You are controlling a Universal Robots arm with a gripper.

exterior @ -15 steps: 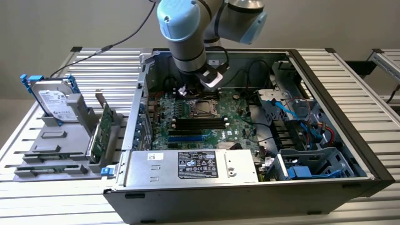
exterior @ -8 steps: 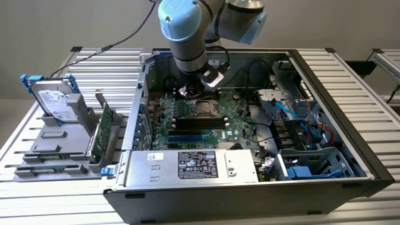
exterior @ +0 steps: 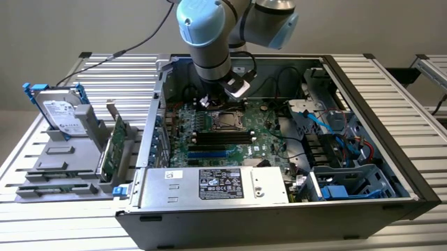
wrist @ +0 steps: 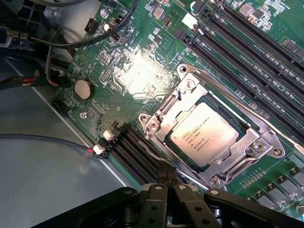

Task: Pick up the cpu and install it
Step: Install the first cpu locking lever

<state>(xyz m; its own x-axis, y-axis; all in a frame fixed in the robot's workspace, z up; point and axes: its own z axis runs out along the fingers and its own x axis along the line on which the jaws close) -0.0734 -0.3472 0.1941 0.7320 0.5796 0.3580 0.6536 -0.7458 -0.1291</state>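
Closest in, the hand has its fingers pressed together with nothing visibly held, its tips at the end of a thin latch lever. The cpu lies flat in the socket frame on the motherboard, near the hand. Memory slots flank it, and the computer case walls stand well apart.

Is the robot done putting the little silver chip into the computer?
Nearly, it looks like. Done: the cpu lies flat in its socket, inside the metal frame. In hand: nothing. The end effector is shut and empty, its tip beside the socket's thin lever. Left: I cannot tell whether the lever is locked down, so the clamping may be unfinished.
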